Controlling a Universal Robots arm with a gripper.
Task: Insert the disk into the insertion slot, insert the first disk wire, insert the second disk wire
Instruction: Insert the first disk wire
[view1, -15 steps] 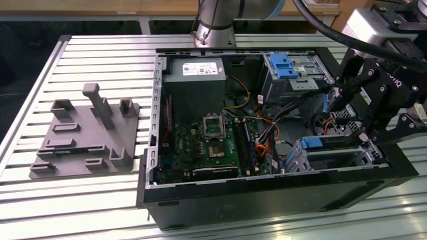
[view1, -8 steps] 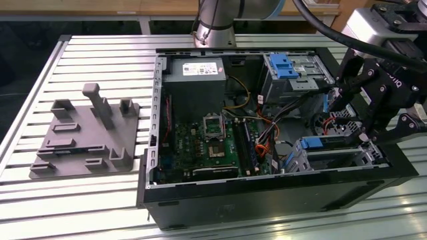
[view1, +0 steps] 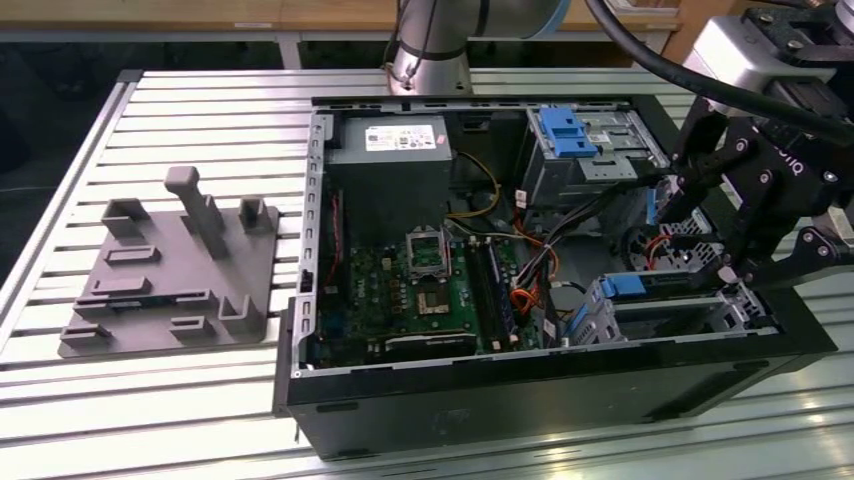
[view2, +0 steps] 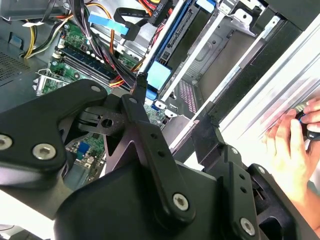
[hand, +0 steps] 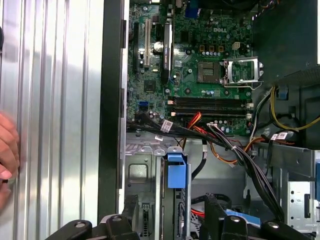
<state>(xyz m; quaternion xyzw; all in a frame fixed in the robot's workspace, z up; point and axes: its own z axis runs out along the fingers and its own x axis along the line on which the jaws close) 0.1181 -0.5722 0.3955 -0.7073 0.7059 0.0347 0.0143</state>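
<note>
Black gripper, 1 of it on 1 arm, hangs over the exterior view's right end of the open computer case. Its 2 fingers stand spread wide in both wrist views, with nothing held between them. Cannot tell whether a fingertip touches the cage below.

Disk: 1, lying inside the insertion slot, the low silver cage right under the gripper. Its blue bracket shows at the cage mouth, on the side facing the motherboard.

Cables: 1 loose bundle, black, red and orange, running from the motherboard toward the cage. Cannot tell whether any is plugged into the disk.

Counts inside the case: 2 drive bays, the low cage and 1 taller bay with a blue latch; 1 motherboard; 1 power supply.

Outside it: 1 grey fixture plate on the slatted metal table, at the exterior view's left, apart from the case. 1 person's 2 hands are over the table beside the case, fingers curled on something small and dark.
</note>
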